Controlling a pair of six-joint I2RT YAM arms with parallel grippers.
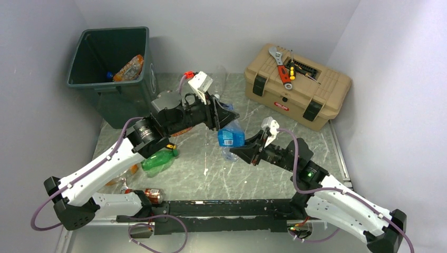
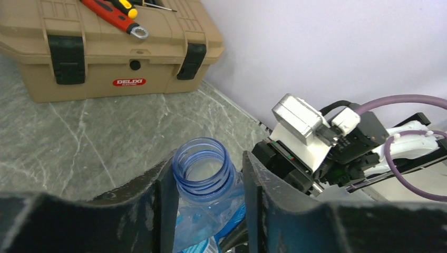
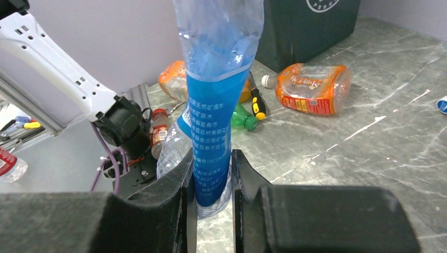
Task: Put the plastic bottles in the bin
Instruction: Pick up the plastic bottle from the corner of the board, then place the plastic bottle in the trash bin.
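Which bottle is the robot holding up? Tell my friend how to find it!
Look at the middle of the grey marble table. The right pincer clamps a clear bottle there. It alone has a bright blue label and an open, capless neck.

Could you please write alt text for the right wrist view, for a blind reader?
The right tool, shut, holds a crushed clear plastic bottle with a blue label upright. Behind it, a clear bottle with an orange label, a green bottle and a yellow-handled screwdriver lie on the grey marbled table near the dark green bin.
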